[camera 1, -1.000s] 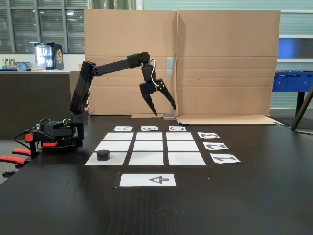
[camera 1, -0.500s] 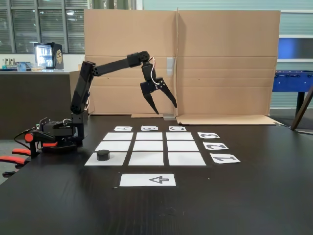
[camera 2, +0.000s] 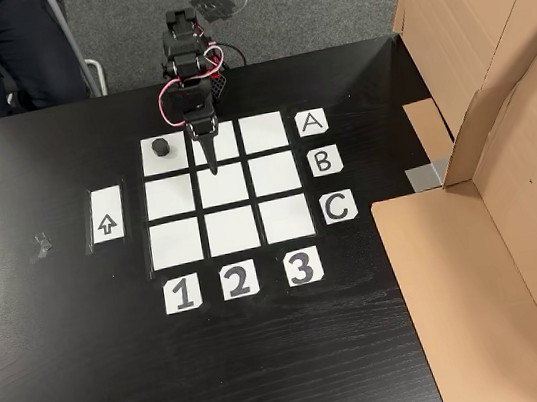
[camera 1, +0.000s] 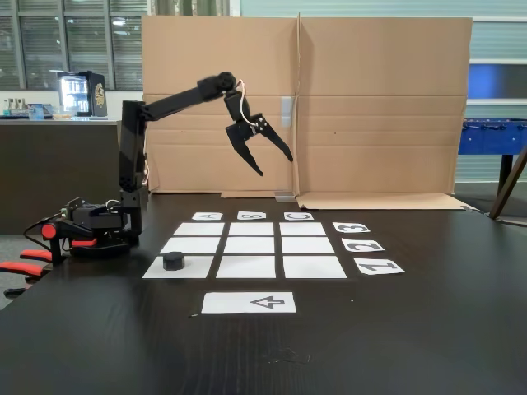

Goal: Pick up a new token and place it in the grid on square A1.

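Note:
The token (camera 1: 173, 261) is a small black puck resting on square A1 (camera 1: 155, 270), the near-left corner cell of the grid (camera 1: 251, 245) in the fixed view. In the other view the token (camera 2: 160, 147) lies on square A1 (camera 2: 155, 166), in line with the "A" card (camera 2: 310, 123) and the "1" card (camera 2: 182, 294). My gripper (camera 1: 276, 167) hangs open and empty high above the middle of the grid. In the other view the gripper (camera 2: 210, 157) sits over the middle column of the grid (camera 2: 233, 232), to the right of the token.
An arrow strip (camera 1: 249, 303) lies in front of the grid. A tall cardboard wall (camera 1: 379, 107) closes the far side. The arm's base (camera 1: 99, 226) and red-handled clamps (camera 1: 25, 267) sit at the table's left edge. A seated person's legs (camera 2: 17, 41) are beyond the table.
The arm has lifted and drawn back to the left, carrying the open gripper higher. The token has stayed on its cell.

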`<state>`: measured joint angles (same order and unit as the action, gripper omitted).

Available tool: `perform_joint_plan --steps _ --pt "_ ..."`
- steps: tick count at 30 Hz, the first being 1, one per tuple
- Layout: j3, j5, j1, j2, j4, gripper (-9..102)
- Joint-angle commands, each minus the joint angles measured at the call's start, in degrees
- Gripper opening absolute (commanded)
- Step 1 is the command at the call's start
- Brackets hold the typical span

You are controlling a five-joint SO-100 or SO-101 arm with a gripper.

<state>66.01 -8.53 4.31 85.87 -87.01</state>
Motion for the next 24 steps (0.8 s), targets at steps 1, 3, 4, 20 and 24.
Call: perform_joint_plan --steps 1,3,4,20,24 --pt "4.04 0.26 0.44 7.29 2.37 30" --pt "7.47 0.26 0.44 10.46 3.96 30" --pt "9.67 0.26 0.44 12.39 5.01 30" --pt "38.14 -1.05 -3.34 41.04 19.42 30" --pt "41.75 -1.41 -4.48 45.88 21.53 31"
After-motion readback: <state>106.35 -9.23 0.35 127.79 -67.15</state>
